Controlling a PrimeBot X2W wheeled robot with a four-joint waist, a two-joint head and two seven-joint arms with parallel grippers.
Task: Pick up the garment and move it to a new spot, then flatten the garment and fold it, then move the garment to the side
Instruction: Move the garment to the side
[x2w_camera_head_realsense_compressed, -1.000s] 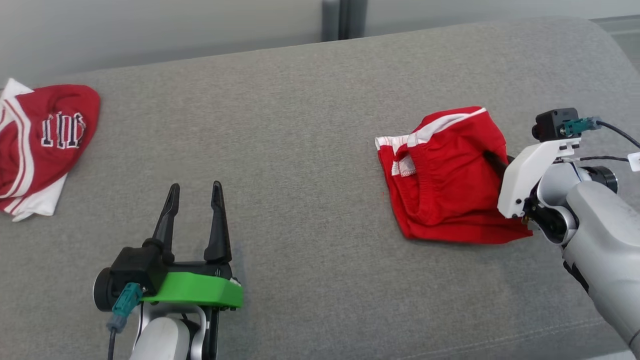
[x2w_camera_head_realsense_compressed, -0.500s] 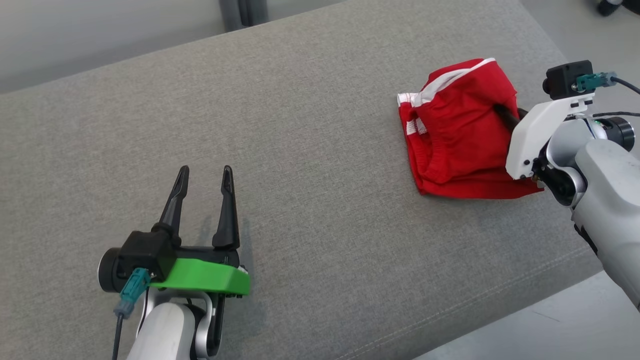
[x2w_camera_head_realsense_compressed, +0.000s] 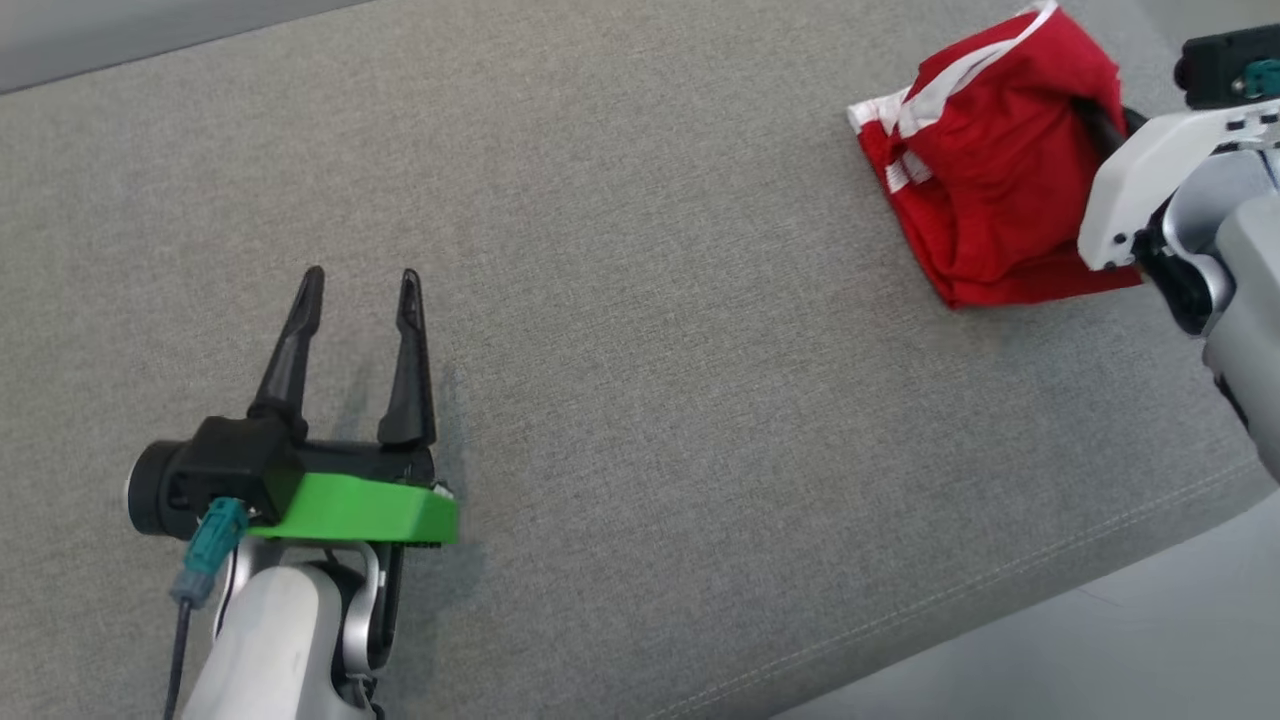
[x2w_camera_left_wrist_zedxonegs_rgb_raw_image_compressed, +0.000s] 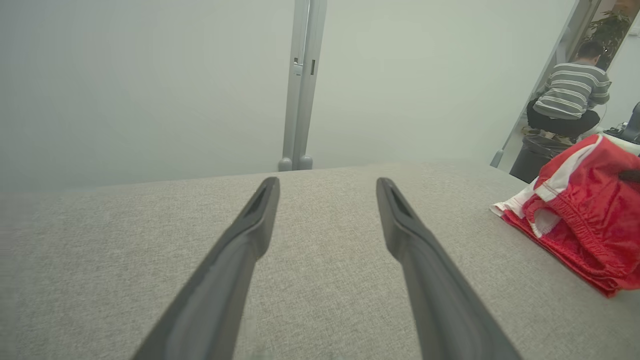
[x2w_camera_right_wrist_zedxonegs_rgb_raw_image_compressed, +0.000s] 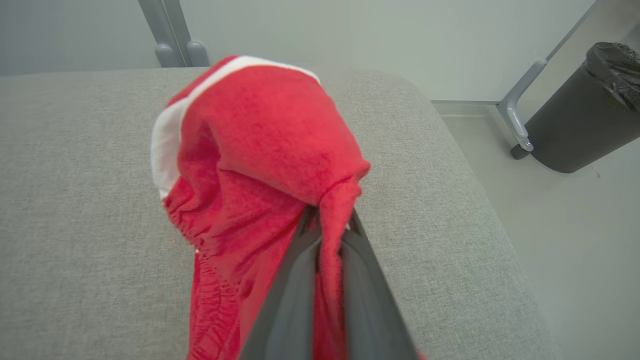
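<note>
The garment (x2w_camera_head_realsense_compressed: 990, 180) is a pair of red shorts with white trim, bunched up at the far right of the grey cushion (x2w_camera_head_realsense_compressed: 640, 300). My right gripper (x2w_camera_right_wrist_zedxonegs_rgb_raw_image_compressed: 330, 220) is shut on a fold of the red cloth (x2w_camera_right_wrist_zedxonegs_rgb_raw_image_compressed: 260, 165), which it holds partly raised while the lower edge rests on the cushion. In the head view the right gripper's fingers (x2w_camera_head_realsense_compressed: 1095, 125) are mostly buried in the fabric. My left gripper (x2w_camera_head_realsense_compressed: 355, 285) is open and holds nothing, low over the cushion at the lower left, far from the shorts (x2w_camera_left_wrist_zedxonegs_rgb_raw_image_compressed: 580, 215).
The cushion's front edge (x2w_camera_head_realsense_compressed: 1000, 590) runs diagonally at the lower right, with pale floor beyond. A dark bin (x2w_camera_right_wrist_zedxonegs_rgb_raw_image_compressed: 585, 110) stands on the floor to the right. A person in a striped top (x2w_camera_left_wrist_zedxonegs_rgb_raw_image_compressed: 570, 100) crouches in the background. A grey post (x2w_camera_left_wrist_zedxonegs_rgb_raw_image_compressed: 300, 85) stands behind the cushion.
The head camera has swung right and downward, so the red and white garment at the far left has left the picture. The right gripper still holds the shorts, now lifted a bit higher.
</note>
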